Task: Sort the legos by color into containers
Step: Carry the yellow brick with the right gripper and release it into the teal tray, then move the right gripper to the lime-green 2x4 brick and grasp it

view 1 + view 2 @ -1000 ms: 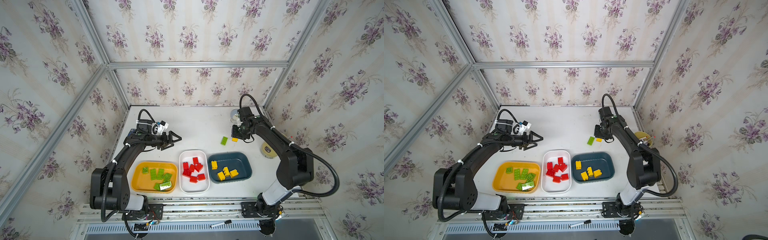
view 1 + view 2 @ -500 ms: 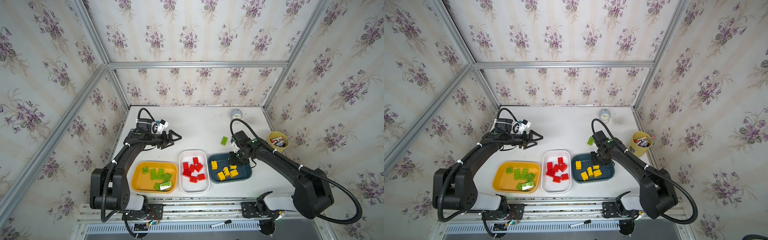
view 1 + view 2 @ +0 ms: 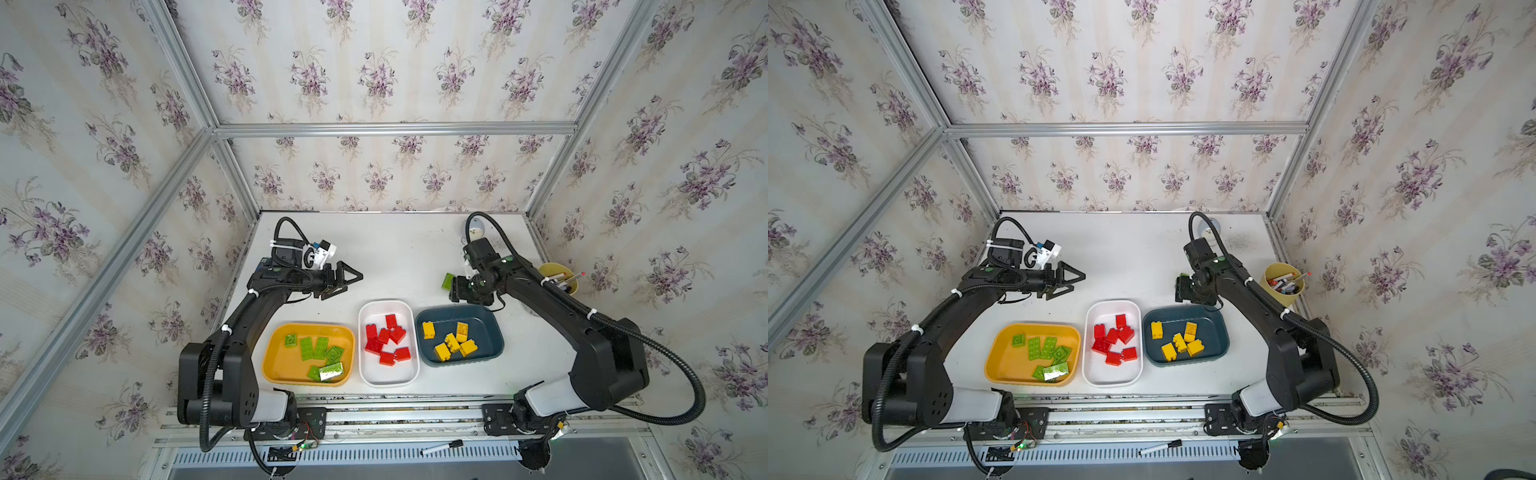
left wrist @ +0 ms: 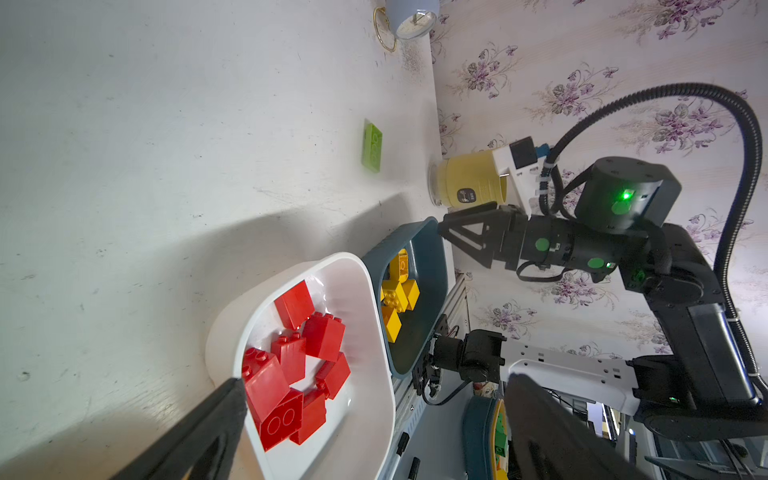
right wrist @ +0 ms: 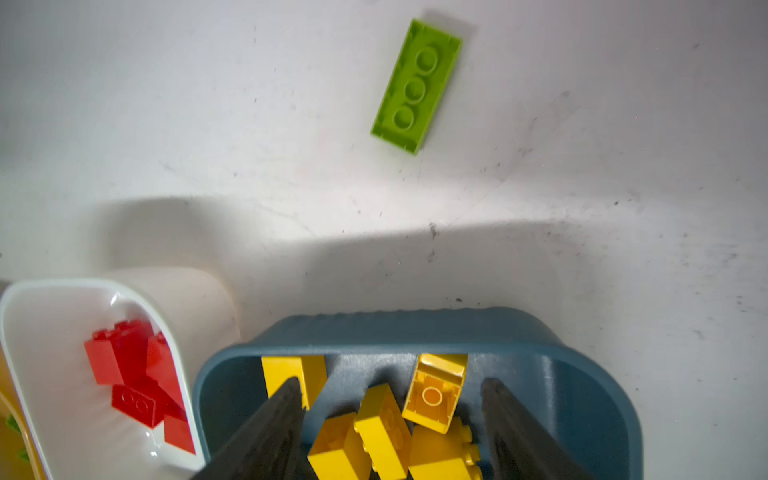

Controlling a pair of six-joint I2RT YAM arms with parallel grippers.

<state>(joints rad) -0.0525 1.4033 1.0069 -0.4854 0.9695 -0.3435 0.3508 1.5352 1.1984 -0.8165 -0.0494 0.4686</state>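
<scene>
The middle of the white desk (image 3: 395,257) is left bare. The front is blocked by an orange-yellow plastic tray (image 3: 276,361), a white tray (image 3: 388,376) and a dark teal tray (image 3: 484,332), the right edge by a pale-yellow pen cup (image 3: 1279,297).

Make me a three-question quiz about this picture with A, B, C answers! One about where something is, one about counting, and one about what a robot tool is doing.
1. Where does the lone green lego lie?
A) in the white tray
B) in the pen cup
C) on the table, outside every tray

2. How many yellow legos are in the dark blue tray?
A) five
B) two
C) nine

3. How is the left tool?
A) shut on a red lego
B) open and empty
C) shut on a pen

Answers:
1 C, it lies alone on the tabletop beyond the trays.
2 A, five show in both top views.
3 B, its fingers stand wide apart with nothing between them.
</scene>
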